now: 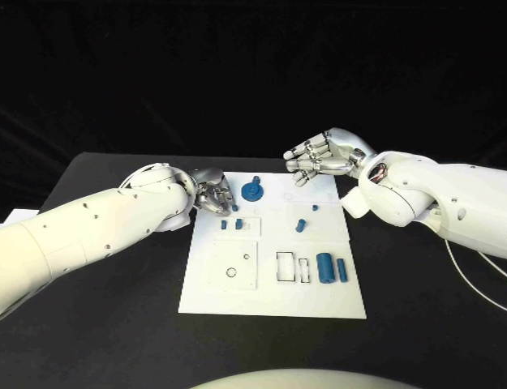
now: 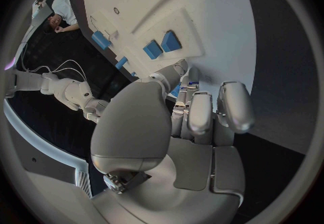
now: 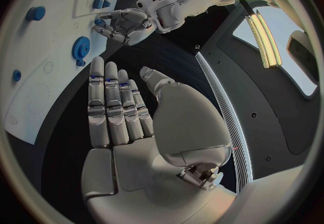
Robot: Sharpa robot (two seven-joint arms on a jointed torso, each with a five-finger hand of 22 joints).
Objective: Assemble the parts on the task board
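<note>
Left silver hand (image 1: 212,197) curled at the flat white task board's (image 1: 272,301) left edge, grip unclear, right silver hand (image 1: 324,156) hovered open beyond its far edge, small blue toothed gear (image 1: 253,190) between them.

Left robot hand (image 1: 212,194) curled, right robot hand (image 1: 327,156) open

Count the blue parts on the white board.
9: gear and a small piece beside it at the far edge, a small piece by the left hand, a pair in a left recess, two small ones mid-board, two cylinders near right. The hand may hide others.
</note>
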